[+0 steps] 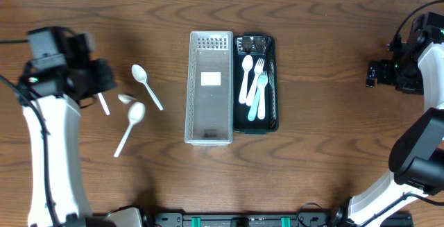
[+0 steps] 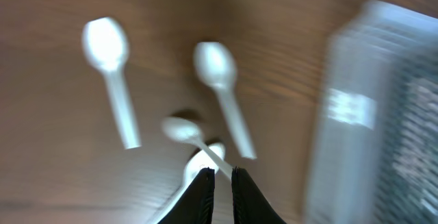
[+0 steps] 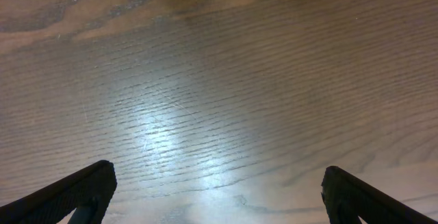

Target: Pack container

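Now | left hand (image 2: 221,177) pinching spoon (image 2: 181,129) handle | black container (image 1: 257,124) well apart, rightward | right hand (image 3: 217,175) spread wide

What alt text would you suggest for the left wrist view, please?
Blurry close-up: the left end effector, nearly shut, pinches the handle of a white spoon over a wooden table. Three more white spoons lie beyond, with a clear plastic container at right.

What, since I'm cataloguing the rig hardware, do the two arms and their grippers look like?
Both the left arm and right arm have smooth white tubular links joined by boxy black joint housings, with thin black cables running alongside. The left gripper has two slim, tapering black fingers; the right gripper shows black, wedge-shaped fingers. No markings are legible.
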Controlling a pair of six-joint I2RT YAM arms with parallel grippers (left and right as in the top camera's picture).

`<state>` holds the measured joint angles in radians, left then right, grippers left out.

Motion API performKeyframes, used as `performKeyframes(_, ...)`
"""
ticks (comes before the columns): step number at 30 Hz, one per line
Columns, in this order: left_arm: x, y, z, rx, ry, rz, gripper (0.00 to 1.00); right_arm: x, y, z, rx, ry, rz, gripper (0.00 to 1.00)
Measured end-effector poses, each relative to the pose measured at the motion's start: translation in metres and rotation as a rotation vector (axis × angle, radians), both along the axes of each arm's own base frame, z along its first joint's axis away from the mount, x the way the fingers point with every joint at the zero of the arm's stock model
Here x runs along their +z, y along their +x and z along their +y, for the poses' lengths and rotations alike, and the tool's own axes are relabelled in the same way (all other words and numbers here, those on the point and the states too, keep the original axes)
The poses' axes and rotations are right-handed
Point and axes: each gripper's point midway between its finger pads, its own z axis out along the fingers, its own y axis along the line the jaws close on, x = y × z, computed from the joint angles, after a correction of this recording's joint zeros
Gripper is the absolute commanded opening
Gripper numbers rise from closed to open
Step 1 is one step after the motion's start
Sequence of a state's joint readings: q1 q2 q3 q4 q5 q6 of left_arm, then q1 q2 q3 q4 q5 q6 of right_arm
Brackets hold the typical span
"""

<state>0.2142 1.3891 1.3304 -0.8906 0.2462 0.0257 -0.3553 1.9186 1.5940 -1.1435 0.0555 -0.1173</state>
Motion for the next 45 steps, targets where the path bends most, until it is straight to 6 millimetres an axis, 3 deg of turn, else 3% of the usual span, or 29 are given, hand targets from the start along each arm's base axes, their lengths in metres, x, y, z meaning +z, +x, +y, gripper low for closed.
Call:
performKeyframes(5, 0.013, -0.010, -0.070, -0.195, -0.039, -0.015, 0.13, 0.000, 0.000, 0.000, 0.000, 0.000, 0.000, 0.99)
performKeyframes(9, 0.010, -0.017, -0.102, -0.283, -0.052, 0.006, 0.16, 0.000, 0.000, 0.000, 0.000, 0.000, 0.000, 0.99)
performKeyframes(12, 0.009, -0.018, -0.111, -0.312, -0.049, 0.009, 0.47, 0.000, 0.000, 0.000, 0.000, 0.000, 0.000, 0.99)
performKeyframes(16, 0.007, -0.017, -0.106, -0.289, -0.022, 0.014, 0.86, 0.000, 0.000, 0.000, 0.000, 0.000, 0.000, 0.99)
performKeyframes(18, 0.006, -0.017, -0.100, -0.269, 0.005, 0.019, 0.97, 0.000, 0.000, 0.000, 0.000, 0.000, 0.000, 0.99)
performKeyframes(23, -0.007, -0.021, -0.084, -0.113, 0.013, 0.097, 0.98, 0.000, 0.000, 0.000, 0.000, 0.000, 0.000, 0.99)
performKeyframes(29, -0.035, -0.040, -0.059, 0.145, 0.017, 0.275, 0.98, 0.000, 0.000, 0.000, 0.000, 0.000, 0.000, 0.99)
performKeyframes(34, -0.048, -0.042, -0.047, 0.003, 0.155, 0.329, 0.98, 0.000, 0.000, 0.000, 0.000, 0.000, 0.000, 0.99)
performKeyframes(41, -0.063, -0.027, 0.005, -0.033, 0.455, 0.383, 0.98, 0.000, 0.000, 0.000, 0.000, 0.000, 0.000, 0.99)
performKeyframes(45, -0.066, -0.031, 0.016, -0.037, 0.515, 0.425, 0.98, 0.000, 0.000, 0.000, 0.000, 0.000, 0.000, 0.99)
